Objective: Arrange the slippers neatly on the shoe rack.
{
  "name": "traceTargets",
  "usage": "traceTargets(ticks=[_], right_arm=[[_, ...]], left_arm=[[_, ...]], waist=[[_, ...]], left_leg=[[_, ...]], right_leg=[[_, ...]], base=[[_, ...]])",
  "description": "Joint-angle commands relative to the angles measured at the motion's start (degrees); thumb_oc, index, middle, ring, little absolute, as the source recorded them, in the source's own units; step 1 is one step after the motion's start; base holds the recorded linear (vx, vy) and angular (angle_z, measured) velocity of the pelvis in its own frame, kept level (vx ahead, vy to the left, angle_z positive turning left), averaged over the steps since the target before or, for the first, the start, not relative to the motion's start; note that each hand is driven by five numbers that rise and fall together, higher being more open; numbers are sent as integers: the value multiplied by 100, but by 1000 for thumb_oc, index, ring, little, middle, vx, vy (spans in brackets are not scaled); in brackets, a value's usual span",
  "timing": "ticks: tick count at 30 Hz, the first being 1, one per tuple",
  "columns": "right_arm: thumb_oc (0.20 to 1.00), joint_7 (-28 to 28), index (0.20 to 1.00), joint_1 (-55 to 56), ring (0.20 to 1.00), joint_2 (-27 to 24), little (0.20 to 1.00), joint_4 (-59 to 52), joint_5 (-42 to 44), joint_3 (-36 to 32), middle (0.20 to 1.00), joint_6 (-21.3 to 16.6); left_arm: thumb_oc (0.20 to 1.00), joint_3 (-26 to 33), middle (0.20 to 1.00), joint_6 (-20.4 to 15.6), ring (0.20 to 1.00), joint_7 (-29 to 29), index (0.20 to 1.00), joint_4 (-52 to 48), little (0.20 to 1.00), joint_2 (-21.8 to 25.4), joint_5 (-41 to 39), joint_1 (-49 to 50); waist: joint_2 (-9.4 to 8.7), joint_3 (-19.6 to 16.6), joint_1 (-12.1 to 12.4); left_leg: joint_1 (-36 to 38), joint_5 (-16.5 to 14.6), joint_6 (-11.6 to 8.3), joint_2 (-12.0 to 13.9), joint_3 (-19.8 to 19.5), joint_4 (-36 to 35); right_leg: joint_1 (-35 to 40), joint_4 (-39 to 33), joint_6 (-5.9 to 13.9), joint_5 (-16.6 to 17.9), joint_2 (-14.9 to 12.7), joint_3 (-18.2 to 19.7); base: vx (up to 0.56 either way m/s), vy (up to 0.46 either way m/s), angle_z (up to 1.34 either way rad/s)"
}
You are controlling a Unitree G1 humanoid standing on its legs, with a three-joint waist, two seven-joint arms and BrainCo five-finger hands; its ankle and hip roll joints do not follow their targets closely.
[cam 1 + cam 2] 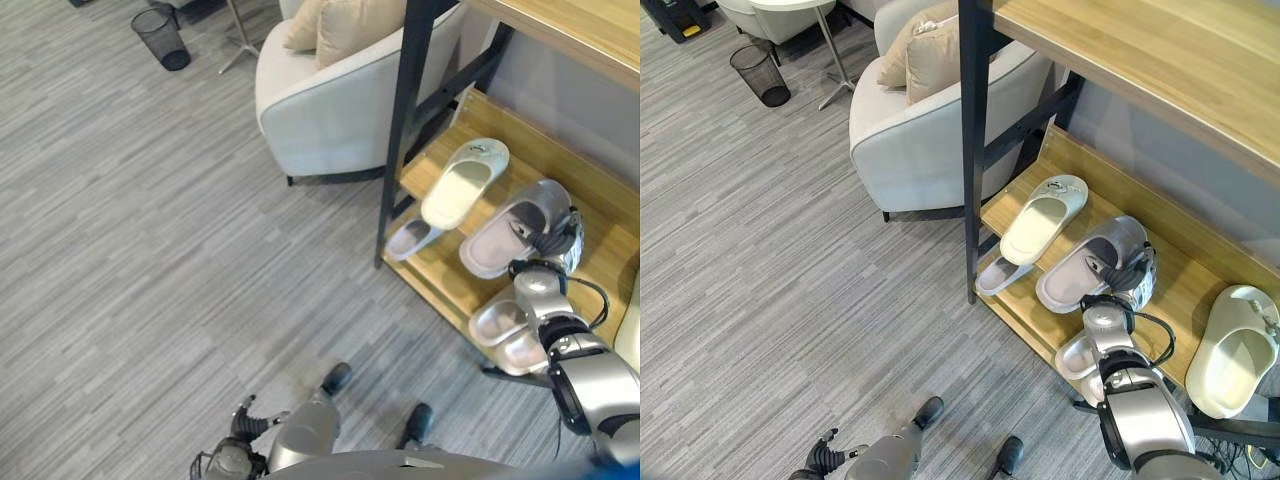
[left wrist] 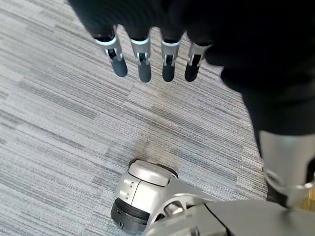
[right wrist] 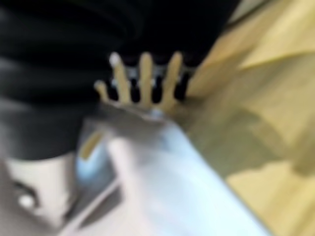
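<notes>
1. The left hand (image 2: 147,54) hangs low by the robot's side above the grey striped floor (image 1: 150,260), its fingers straight and relaxed, holding nothing.
2. The right hand (image 1: 1137,272) reaches onto the wooden shoe rack (image 1: 1200,285) and rests at the toe end of a grey slipper (image 1: 1090,262). In the right wrist view its fingers lie over the slipper's edge, but whether they clamp it cannot be told.
3. Just below that slipper, at the rack's near edge, two more grey slippers (image 1: 1080,357) sit on a lower level, partly hidden by the right arm.
4. A cream slipper (image 1: 1043,218) lies beside the grey one on the same shelf, toe pointing to the back, with another grey slipper (image 1: 1002,276) peeking out beneath its heel.
5. A second cream slipper (image 1: 1232,350) lies apart at the right end of the shelf.
6. Beyond the rack's black post (image 1: 973,150) stands a pale armchair (image 1: 930,140) with cushions (image 1: 925,50).
7. Farthest off, a black mesh bin (image 1: 760,75) stands on the floor.
</notes>
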Motion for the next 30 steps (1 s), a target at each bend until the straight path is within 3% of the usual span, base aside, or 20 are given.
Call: traceTargets(ticks=[1,15,28,30], right_arm=[[200,192,200,-97,200,-188,200,12,309,243,200,-101],[200,173,200,290,200,24,200,-53,204,259,200,-130],[200,660,200,2300,200,145,200,-2602,-906,194,200,-407],[200,1008,200,2783,200,152,200,-3168,-855,164,200,-577]], left_arm=[[1000,-321,1000,-10,1000,-88,1000,424,1000,-167,-207,-63],[1000,-186,1000,22,1000,-83,1000,453,1000,-99,-225,-229],[1000,447,1000,39,1000,-85,1000,411,1000,5,-121,-445],[1000,629,1000,54,1000,-175,1000,436,1000,31,-175,-415]], waist=[[-9,-116,98],[20,-164,-64],[-80,-388,-481],[-90,-462,-616]], left_leg=[[-298,248,49,164,432,-452],[-332,126,95,199,756,-316],[397,-31,96,429,908,-462],[548,-58,77,518,961,-484]], right_leg=[[184,66,363,-9,-343,353],[66,17,390,82,-398,620],[526,76,349,-63,-344,716],[579,160,316,-132,-308,775]], base=[[-14,25,-15],[0,17,-14],[24,-15,-7],[1,-53,-12]])
